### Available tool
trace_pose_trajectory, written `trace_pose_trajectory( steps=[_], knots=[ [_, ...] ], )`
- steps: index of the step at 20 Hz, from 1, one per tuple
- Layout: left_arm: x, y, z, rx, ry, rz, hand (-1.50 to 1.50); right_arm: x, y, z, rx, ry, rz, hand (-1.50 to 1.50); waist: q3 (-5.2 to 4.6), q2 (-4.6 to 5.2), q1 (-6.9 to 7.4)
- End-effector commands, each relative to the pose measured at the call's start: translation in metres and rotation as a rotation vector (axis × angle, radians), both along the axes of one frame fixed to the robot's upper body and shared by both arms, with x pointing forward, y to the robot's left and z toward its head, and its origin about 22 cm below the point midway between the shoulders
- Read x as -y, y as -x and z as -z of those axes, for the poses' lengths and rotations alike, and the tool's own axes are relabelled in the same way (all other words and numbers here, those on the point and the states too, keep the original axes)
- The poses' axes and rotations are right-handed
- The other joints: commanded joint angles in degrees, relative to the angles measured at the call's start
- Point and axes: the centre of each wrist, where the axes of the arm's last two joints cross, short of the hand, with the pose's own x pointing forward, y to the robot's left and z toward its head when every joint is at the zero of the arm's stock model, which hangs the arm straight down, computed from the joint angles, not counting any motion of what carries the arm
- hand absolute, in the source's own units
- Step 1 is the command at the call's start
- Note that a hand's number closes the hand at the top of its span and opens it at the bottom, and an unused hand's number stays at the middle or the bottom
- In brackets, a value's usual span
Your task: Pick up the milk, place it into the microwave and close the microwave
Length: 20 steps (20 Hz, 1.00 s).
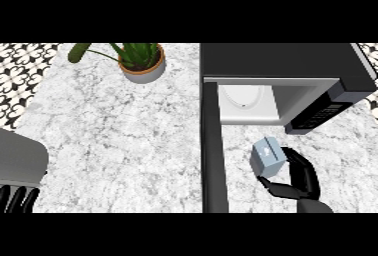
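Note:
A small blue-grey milk carton (266, 156) is held in front of the microwave's open cavity (249, 102), with my right hand (295, 180) curled round its right and lower sides. The black microwave (284, 62) stands at the back right of the marble counter. Its door (212, 150) is swung fully open and runs toward me as a dark strip left of the carton. A white turntable plate (244, 97) shows inside the cavity. My left hand (16, 197) rests at the lower left edge, fingers pointing down, holding nothing.
A potted green plant (140, 60) in a terracotta pot stands at the back centre. The microwave's control panel (319, 114) is to the right of the cavity. Patterned tiles (22, 75) border the counter's left side.

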Motion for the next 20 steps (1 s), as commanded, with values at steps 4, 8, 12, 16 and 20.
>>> trace_pose_trajectory(
  steps=[4,8,12,16,20],
  knots=[
    [0.004,-0.006,0.004,0.006,-0.002,-0.021,-1.5,-0.016,-0.005,-0.009,0.054,-0.122,-0.136,1.5,-0.03,-0.08,-0.34],
    [0.001,0.007,0.017,-0.004,-0.012,-0.016,-1.5,0.011,0.008,-0.008,0.06,-0.156,-0.048,1.5,-0.02,-0.07,-0.08],
    [-0.009,0.009,0.002,0.006,-0.008,-0.014,-1.5,0.054,0.004,-0.026,0.054,-0.161,-0.066,1.5,-0.02,-0.09,-0.09],
    [-0.003,0.011,0.011,-0.002,0.018,-0.019,-1.5,0.028,0.006,-0.04,0.092,-0.138,-0.131,1.5,-0.07,-0.22,-0.49],
    [-0.02,0.01,-0.005,0.007,-0.015,-0.024,-1.5,0.015,0.002,-0.072,0.081,-0.08,-0.15,1.5,-0.08,-0.18,-0.59]
  ],
)
